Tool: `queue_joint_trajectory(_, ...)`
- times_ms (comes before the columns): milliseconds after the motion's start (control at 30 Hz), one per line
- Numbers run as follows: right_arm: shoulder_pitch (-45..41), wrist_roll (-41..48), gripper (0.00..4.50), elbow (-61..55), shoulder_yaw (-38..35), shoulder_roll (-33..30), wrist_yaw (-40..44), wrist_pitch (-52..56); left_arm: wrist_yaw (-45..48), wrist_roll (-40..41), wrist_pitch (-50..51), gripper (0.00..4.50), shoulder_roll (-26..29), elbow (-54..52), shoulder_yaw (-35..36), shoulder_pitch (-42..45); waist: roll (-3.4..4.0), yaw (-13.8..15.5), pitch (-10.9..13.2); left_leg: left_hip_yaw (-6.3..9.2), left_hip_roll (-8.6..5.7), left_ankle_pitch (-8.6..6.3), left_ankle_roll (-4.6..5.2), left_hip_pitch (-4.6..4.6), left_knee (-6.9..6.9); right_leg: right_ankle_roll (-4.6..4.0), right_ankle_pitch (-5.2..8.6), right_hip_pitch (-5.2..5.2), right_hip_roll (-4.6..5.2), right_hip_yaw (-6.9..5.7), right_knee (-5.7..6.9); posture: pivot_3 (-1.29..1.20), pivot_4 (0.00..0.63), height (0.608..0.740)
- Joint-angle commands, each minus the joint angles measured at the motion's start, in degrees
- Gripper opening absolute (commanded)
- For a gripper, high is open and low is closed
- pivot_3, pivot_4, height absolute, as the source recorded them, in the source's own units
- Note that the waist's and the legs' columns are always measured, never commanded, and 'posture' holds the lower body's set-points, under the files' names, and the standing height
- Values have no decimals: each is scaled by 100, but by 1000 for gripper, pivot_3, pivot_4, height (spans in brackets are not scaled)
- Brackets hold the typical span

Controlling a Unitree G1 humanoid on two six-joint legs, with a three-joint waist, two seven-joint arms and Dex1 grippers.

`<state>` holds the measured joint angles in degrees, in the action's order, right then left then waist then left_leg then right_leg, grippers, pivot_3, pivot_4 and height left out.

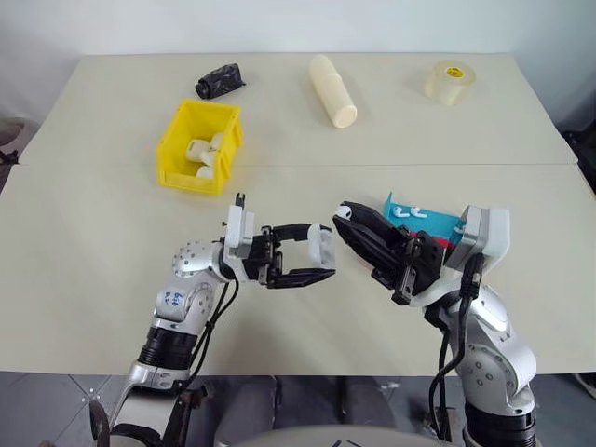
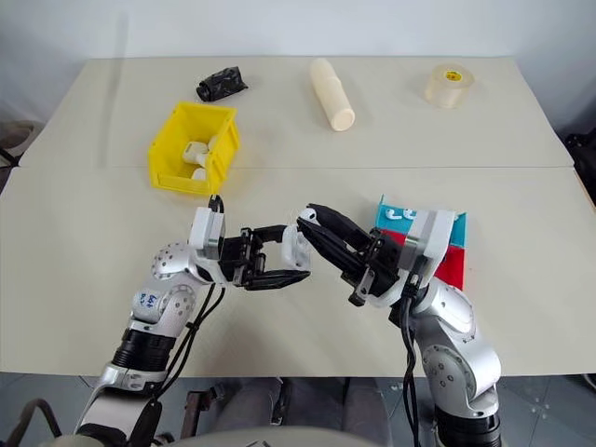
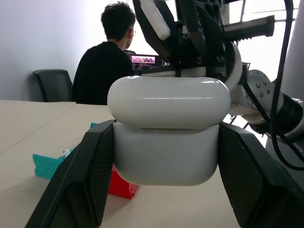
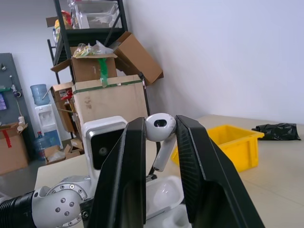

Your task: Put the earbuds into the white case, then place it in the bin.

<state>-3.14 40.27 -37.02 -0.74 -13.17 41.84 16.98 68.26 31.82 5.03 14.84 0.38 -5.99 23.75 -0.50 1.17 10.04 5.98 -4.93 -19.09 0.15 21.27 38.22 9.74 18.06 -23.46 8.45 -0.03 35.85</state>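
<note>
Your left gripper (image 1: 321, 259) is clamped on the white case (image 1: 322, 245), held above the table (image 1: 112, 242); in the right wrist view its lid stands open; your right gripper (image 1: 343, 216) pinches one earbud (image 4: 160, 128) just beside the case. The teal tray (image 1: 438, 222) behind your right arm holds small white pieces — probably earbuds; a red tray (image 2: 452, 265) sits against it. The yellow bin (image 1: 198, 145) — well apart, farther back — holds white objects.

The bin (image 1: 198, 146) sits left on the table (image 1: 298, 317), the cylinder (image 1: 332, 90) behind centre, the tape roll (image 1: 450, 82) far right.
</note>
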Motion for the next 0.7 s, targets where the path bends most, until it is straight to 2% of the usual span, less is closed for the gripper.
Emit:
queue_joint_trajectory(33,164,-91,651,-46,50,-10,42,-351,-119,102,-25,2809,-173,-290,-25,71,0,0,0,0,0,0,0,0,0,0,0,0,0,0,0,0,150,740)
queue_joint_trajectory(700,129,-460,651,919,350,128,122,-1205,-145,185,101,2809,-368,-439,-19,185,0,-48,0,-2,4,0,0,-2,-2,-1,0,0,-2,1,-5,0,150,740)
